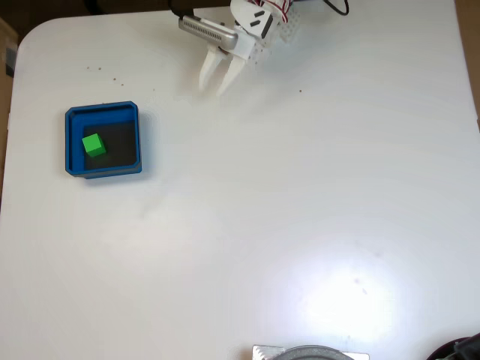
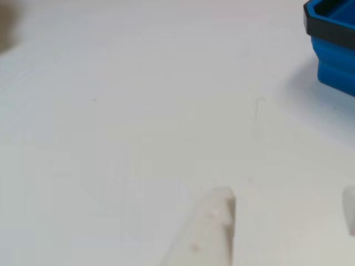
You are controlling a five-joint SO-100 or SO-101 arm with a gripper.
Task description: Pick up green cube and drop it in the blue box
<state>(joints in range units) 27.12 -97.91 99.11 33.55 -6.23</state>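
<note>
The green cube (image 1: pixel 93 145) lies inside the blue box (image 1: pixel 135 142), on its dark floor toward the left wall, in the fixed view. My white gripper (image 1: pixel 212 89) hangs at the top middle of the table, well to the right of the box, its two fingers slightly apart with nothing between them. In the other view one white fingertip (image 2: pixel 219 208) juts up from the bottom edge, the tip of the other finger shows at the right edge, and a corner of the blue box (image 2: pixel 333 52) sits at the upper right.
The white table (image 1: pixel 300 210) stretches wide below and right of the gripper. A grey metallic object (image 1: pixel 311 352) pokes in at the bottom edge, and a dark thing (image 1: pixel 461 349) sits at the bottom right corner.
</note>
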